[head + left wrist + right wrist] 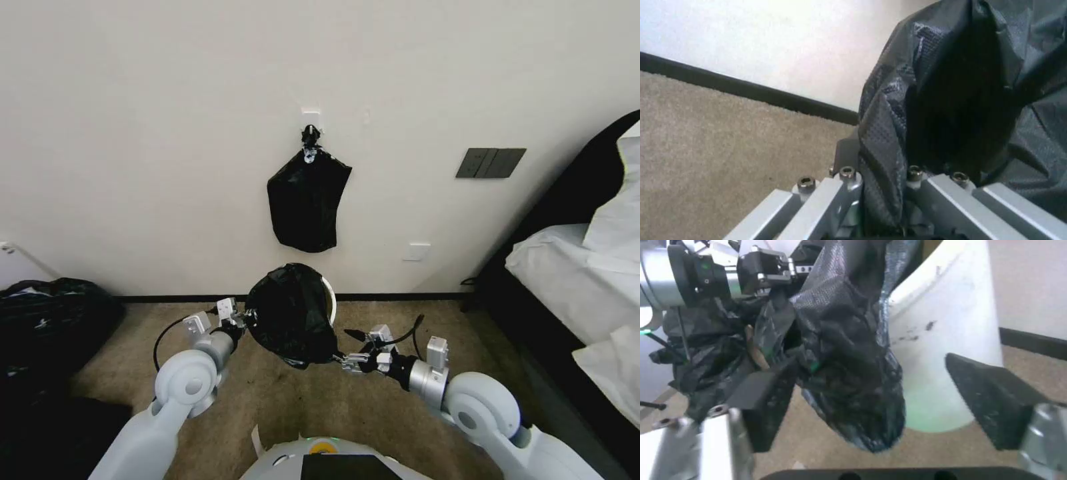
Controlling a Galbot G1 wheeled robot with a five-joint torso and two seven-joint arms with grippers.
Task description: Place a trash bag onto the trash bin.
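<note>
Two grippers flank the trash bin (pixel 330 300): left gripper (pixel 245 319) pinches the trash bag (pixel 290 313), right gripper (pixel 871 400) gapes empty.

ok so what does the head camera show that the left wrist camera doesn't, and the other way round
Head view alone: the trash bin with its white rim peeking out beside the draped trash bag, the open right gripper at the bag's lower right edge, a knotted bag bundle hanging on the wall, big black sacks to the left, and a bed to the right.

Left wrist view alone: the left gripper shut on a fold of the bag, seen close up.

Both: the bag, carpet, baseboard and wall.
</note>
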